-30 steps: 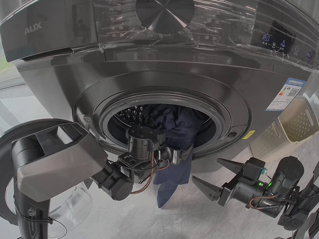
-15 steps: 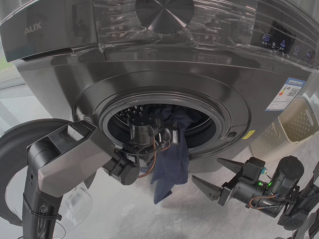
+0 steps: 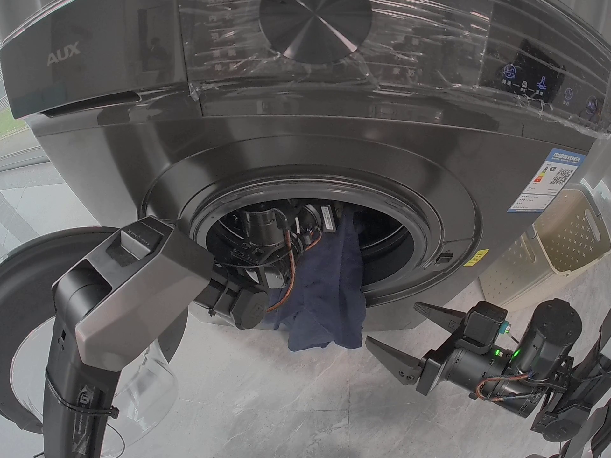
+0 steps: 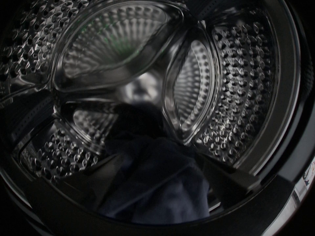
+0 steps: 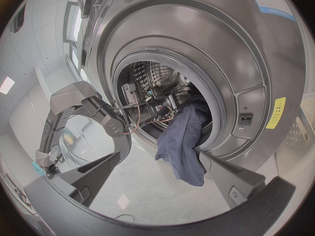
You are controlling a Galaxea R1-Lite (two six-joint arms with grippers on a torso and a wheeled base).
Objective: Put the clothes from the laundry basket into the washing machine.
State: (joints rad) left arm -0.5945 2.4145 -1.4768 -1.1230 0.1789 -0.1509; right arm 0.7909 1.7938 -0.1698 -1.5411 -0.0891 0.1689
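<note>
The left gripper [image 3: 326, 217] is inside the washing machine [image 3: 445, 179]; I cannot tell if it is open or closed. A dark blue garment [image 3: 324, 300] hangs half out over the door rim [image 3: 398, 287]. The right gripper [image 3: 393, 324] hovers nearby, jaws open. The loading step looks unfinished: the next move is to tuck the cloth inside.

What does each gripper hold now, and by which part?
The right gripper is open and holds nothing. The left arm ends inside the perforated steel drum, by the dark blue cloth garment draped over its rim; its hold cannot be told.

Navy garment [image 3: 328, 294] hangs from open washing machine [image 3: 382, 135].
</note>
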